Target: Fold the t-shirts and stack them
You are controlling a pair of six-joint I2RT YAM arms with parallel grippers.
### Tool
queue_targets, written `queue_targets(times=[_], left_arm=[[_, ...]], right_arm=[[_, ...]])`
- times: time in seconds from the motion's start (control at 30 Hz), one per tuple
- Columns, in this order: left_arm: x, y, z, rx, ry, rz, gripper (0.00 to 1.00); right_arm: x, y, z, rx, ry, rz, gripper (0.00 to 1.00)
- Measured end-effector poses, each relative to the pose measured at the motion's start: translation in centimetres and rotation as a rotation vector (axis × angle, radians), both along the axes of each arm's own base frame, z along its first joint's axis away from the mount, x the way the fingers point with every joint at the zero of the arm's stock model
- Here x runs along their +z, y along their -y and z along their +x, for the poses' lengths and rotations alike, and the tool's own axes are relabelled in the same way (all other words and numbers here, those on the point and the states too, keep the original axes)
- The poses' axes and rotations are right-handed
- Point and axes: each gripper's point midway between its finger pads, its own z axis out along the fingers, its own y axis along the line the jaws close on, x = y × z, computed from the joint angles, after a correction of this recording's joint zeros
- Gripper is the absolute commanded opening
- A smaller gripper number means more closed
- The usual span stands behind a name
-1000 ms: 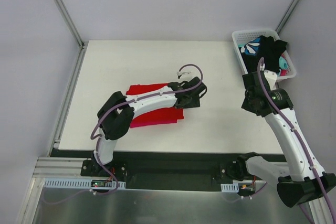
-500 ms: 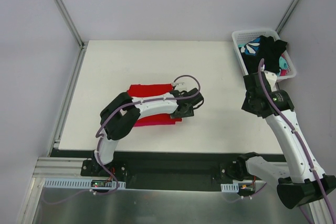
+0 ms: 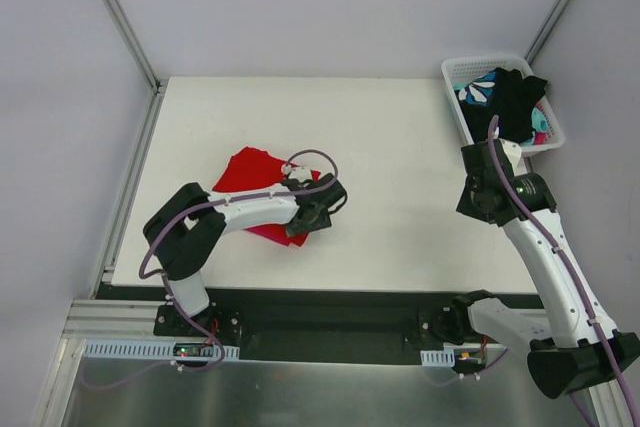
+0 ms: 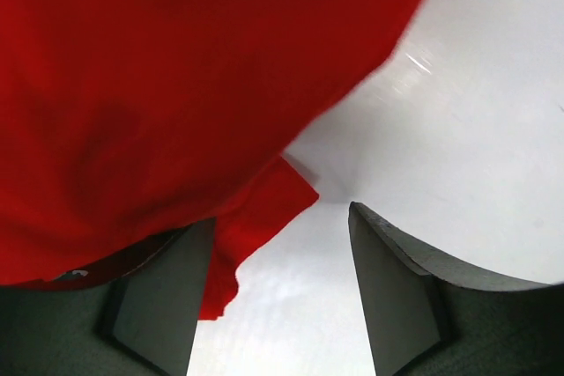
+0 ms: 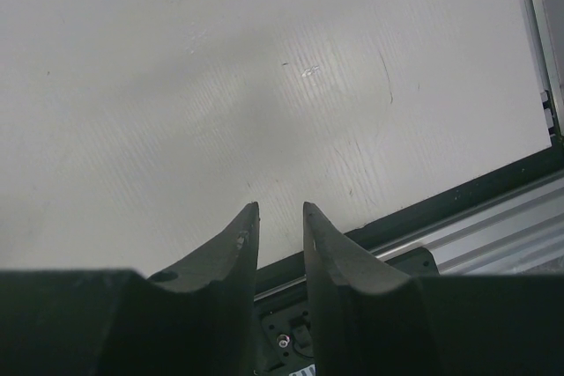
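Note:
The bright red t-shirt (image 3: 250,169) lies skewed on the white table (image 3: 400,147), left of centre. A magenta-pink edge (image 3: 268,233) shows under its near side. My left gripper (image 3: 305,217) sits low at the shirt's near right corner. In the left wrist view the left gripper (image 4: 282,217) has its jaws wide apart, and the red cloth (image 4: 159,85) drapes over the left finger and fills the upper left. My right gripper (image 3: 472,205) hovers at the table's right side. In its own view the right gripper (image 5: 281,205) is almost shut with nothing between the fingers.
A white basket (image 3: 455,72) stands at the back right corner, holding a black garment (image 3: 515,97) and a teal-and-white patterned one (image 3: 475,92). The table's near edge and a metal rail (image 5: 493,235) lie just below the right gripper.
My left arm swung left and nearer, pulling the red shirt with it. The shirt went from a neat rectangle to a skewed shape further left. The right arm barely moved.

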Motion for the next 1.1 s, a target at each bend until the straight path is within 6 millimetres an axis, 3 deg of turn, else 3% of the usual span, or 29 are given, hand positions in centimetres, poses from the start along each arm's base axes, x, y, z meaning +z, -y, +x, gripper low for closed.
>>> queue_targets(times=[0.2,0.7,1.1], left_arm=[[-0.1,-4.3,2.0,0.102,-0.014,0.024,0.62],[0.0,-7.2,10.1,0.188,0.009,-0.017,0.62],[0.4,-14.6,14.6,0.34,0.022,-0.049,0.61]], right_arm=[[-0.1,-0.5,0.1,0.013,-0.001,0.023,0.28],[-0.1,-0.5,0.0,0.042,-0.013,0.011,0.26],[-0.4,-0.8,1.0,0.074,-0.059,-0.01,0.25]])
